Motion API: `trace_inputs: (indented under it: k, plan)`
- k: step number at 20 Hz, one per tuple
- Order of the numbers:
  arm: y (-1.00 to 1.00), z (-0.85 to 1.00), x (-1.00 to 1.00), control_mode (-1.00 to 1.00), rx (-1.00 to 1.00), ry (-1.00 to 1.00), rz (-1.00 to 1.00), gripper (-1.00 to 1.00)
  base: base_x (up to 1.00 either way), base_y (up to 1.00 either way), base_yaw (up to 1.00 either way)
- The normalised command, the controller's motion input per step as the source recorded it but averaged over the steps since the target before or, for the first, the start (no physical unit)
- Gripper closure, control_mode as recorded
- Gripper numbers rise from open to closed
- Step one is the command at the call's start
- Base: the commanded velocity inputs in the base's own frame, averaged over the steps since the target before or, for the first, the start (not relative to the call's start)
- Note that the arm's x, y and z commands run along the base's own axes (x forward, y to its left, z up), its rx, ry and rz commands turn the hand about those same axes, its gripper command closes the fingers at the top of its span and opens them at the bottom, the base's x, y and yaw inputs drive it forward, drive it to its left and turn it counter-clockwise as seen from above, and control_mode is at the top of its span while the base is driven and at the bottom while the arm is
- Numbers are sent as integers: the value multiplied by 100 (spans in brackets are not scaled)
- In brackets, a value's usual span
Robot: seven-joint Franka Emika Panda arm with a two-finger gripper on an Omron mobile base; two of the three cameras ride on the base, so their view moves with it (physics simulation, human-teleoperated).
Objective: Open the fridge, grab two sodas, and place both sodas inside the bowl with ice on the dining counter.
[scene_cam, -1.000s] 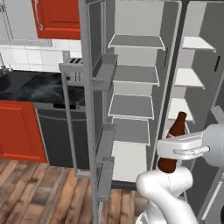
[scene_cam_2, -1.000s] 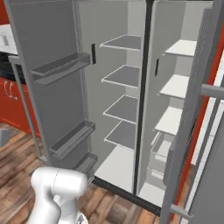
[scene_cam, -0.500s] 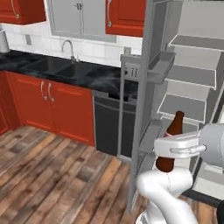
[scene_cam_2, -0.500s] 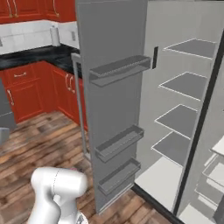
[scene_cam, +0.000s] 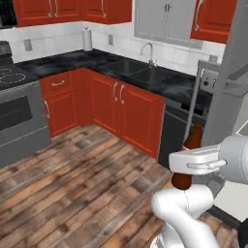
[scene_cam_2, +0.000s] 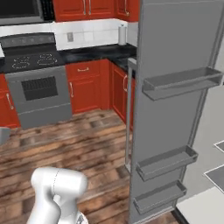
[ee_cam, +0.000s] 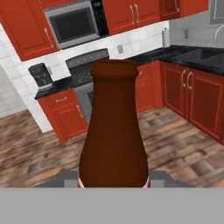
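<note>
We hold the brown soda bottle [ee_cam: 113, 131] up in the air, our gripper [scene_cam: 186, 167] squeezed tight around its body. It looks hard, smooth and slippery, maybe glass, so gripping the thick middle feels safest. The fridge [scene_cam_2: 175, 113] door stands open.

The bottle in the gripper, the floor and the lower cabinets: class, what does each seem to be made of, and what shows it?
Bottle: probably brown glass, smooth with a soft sheen; plastic is possible.
Floor: wood planks, showing grain and board seams.
Lower cabinets: red painted or stained wood, with panelled doors and metal-looking handles.
</note>
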Motion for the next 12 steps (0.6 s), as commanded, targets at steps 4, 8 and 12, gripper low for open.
trace_inputs:
  k: [4, 8, 12]
  plan:
    - [0, 0, 0, 100, 0, 0, 0, 100, 0, 46, 57]
    - [0, 0, 0, 100, 0, 0, 0, 100, 0, 44, 58]
    - [0, 0, 0, 100, 0, 0, 0, 100, 0, 44, 58]
